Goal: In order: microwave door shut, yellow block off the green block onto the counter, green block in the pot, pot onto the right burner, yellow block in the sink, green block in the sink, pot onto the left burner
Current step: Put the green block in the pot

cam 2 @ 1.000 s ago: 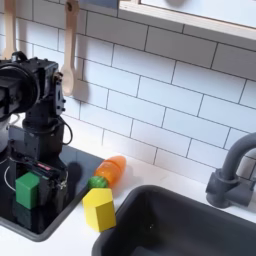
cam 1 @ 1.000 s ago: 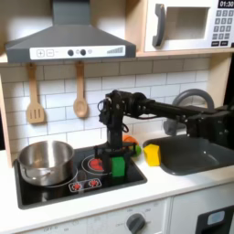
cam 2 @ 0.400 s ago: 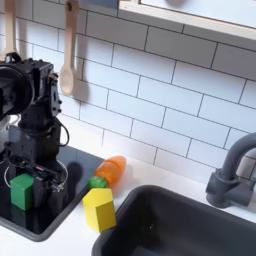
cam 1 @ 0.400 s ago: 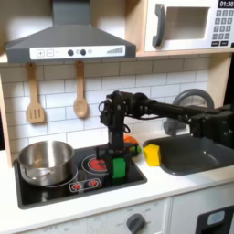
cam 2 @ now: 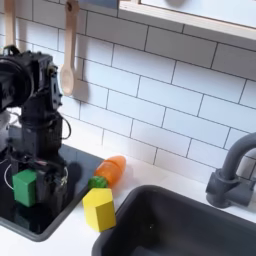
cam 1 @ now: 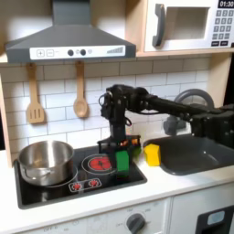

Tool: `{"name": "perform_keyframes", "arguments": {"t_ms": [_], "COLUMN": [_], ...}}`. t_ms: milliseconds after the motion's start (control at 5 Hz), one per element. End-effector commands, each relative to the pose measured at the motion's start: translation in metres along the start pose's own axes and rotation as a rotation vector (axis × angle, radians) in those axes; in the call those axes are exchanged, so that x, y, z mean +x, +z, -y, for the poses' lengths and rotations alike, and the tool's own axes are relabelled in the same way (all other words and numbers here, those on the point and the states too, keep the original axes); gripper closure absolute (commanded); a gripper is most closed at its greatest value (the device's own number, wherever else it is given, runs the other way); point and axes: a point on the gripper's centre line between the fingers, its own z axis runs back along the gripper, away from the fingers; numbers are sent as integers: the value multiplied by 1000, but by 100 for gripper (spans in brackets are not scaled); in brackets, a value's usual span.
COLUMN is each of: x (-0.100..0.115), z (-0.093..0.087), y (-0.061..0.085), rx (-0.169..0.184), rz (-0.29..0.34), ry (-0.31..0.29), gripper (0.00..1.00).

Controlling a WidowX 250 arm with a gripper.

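The green block [cam 2: 25,185] sits upright, clamped in the gripper [cam 2: 27,186] (above the black cooktop [cam 2: 55,215]).

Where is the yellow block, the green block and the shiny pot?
yellow block [cam 2: 98,209]: second exterior view, its front face.
green block [cam 2: 25,185]: second exterior view, its front face, between the gripper's fingers.
pot [cam 1: 46,161]: first exterior view, its side wall.
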Motion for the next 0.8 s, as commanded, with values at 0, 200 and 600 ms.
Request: {"name": "perform_keyframes", "arguments": {"t_ms": [0,200,600], "x": [-7,-14,-22], "z": [-11,-25,-51], "y": [33,43,56], "rx": [4,13,31], "rz": [56,71,105], "ry": [60,99,141], "gripper": [100,100,100]}}
